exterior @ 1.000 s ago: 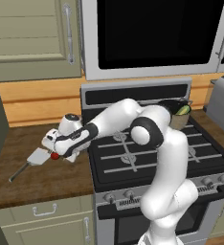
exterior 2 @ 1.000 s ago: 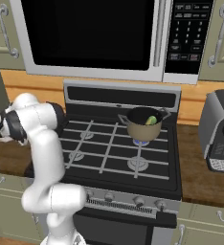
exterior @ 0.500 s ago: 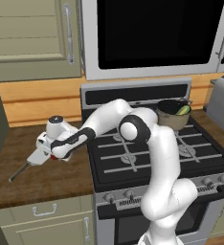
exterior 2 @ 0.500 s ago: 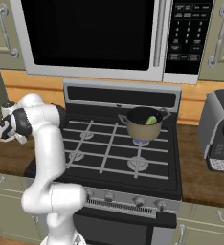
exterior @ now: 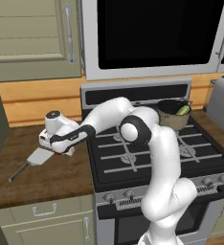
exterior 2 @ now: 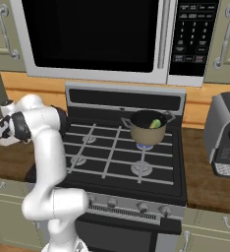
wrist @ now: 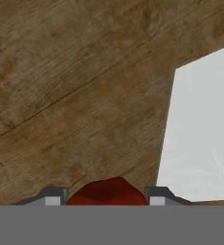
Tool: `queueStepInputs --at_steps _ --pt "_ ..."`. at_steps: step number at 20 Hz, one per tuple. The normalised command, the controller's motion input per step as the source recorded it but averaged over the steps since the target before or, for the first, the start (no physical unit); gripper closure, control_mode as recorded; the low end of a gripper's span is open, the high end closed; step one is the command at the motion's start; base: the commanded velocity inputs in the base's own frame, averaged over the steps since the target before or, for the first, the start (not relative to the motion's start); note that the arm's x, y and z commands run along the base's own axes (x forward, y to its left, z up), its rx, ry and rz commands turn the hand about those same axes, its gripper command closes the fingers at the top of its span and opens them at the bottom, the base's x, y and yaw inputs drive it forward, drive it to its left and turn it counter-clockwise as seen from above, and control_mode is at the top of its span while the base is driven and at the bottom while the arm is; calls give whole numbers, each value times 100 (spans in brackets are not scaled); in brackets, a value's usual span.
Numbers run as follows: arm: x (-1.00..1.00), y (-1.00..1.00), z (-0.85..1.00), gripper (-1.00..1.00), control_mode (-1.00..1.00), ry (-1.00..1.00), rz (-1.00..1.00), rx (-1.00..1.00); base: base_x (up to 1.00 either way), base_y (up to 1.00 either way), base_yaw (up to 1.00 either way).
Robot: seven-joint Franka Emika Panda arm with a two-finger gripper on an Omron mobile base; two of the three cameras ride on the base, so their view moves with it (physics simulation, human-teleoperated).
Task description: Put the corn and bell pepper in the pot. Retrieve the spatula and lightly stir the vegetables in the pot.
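Note:
In the hand view the small red bell pepper (wrist: 106, 191) sits on the wooden counter between my two fingertips (wrist: 54, 195), which press in on both its sides. My gripper (wrist: 106, 197) is shut on it. From the left base view, the gripper (exterior: 60, 147) points down at the counter left of the stove. The spatula's pale blade (wrist: 200, 139) lies flat just beside the pepper; its blade and dark handle (exterior: 37, 158) stretch toward the counter's front edge. The grey-bronze pot (exterior: 173, 116) stands on the back right burner with the corn (exterior: 183, 110) inside, also seen as pot (exterior 2: 147, 130) and corn (exterior 2: 155, 123).
The black stove (exterior: 133, 153) spans the middle, a microwave (exterior: 152, 33) hangs above it. A coffee machine stands on the right counter. Cabinet doors (exterior: 32, 33) hang over the left counter.
The hand has dropped lower and further left over the counter beside the spatula blade. The jaws have closed in from wide open onto the bell pepper.

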Motion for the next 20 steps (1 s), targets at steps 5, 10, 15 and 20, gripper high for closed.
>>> queueStepInputs --at_steps 5,10,15,20 --pt "-95 -100 45 100 -100 -34 12 -1 0 0 0" --pt "-70 -100 55 100 -100 -37 19 -16 0 0 0" --pt "-13 -100 60 100 -100 -23 6 -19 0 0 0" --pt "0 -100 42 100 -100 -9 0 -17 0 0 0"
